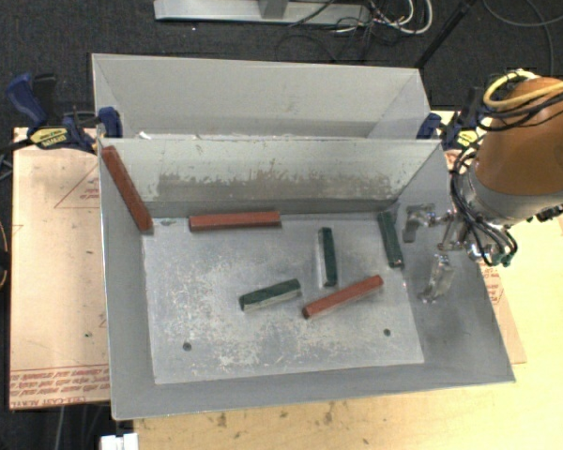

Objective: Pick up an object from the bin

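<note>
The gripper (435, 279) hung low over the right sloping wall of the grey metal bin (263, 172), above bare metal. Its pale parts ran together with the grey wall behind them, so whether it was released or clenched could not be told. Above it the wrist went under the robot's orange cover (524, 148) and a tangle of cables, and the arm was cut off at the right of the view.

Nearest to it lay a slim dark green rectangular bar (389, 240), at the right edge of the floor along the foot of that wall, running nearly front to back. It was just left of the gripper and apart from it. What the bars were made of could not be judged.

A second dark green bar (327, 256) lay further left, also nearly front to back; a paler strip ran along its left side, either a side face or a sheen. A long reddish-brown rectangular bar (342, 297) lay slantwise just in front of it, and whether the two touched was unclear. A third dark green bar (270, 294) lay near the middle of the floor, its right end close to the reddish-brown bar's lower end.

A second reddish-brown bar (235, 220) lay along the foot of the back wall. A third reddish-brown bar (127, 190) leaned in the back left corner, its upper end at the rim.
</note>
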### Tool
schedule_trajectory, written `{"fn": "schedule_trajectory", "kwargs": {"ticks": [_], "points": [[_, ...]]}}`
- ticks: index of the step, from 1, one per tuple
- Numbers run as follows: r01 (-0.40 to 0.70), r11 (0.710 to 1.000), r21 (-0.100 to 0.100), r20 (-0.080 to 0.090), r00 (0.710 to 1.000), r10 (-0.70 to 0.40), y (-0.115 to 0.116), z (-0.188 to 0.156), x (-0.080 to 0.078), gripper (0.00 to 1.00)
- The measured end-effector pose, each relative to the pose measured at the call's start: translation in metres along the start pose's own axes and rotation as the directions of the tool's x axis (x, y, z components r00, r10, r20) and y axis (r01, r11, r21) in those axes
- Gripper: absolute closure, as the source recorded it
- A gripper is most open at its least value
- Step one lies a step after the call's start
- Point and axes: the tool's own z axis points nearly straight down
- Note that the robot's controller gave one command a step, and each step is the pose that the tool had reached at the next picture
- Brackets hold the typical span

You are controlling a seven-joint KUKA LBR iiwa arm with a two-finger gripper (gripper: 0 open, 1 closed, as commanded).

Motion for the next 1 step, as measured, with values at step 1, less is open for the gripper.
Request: {"fn": "schedule_trajectory", "kwargs": {"ticks": [1], "points": [[0.003, 1.000, 0.001, 0.007, 1.000, -0.003, 0.0006, -0.0043, -0.0017, 0.00]]}}
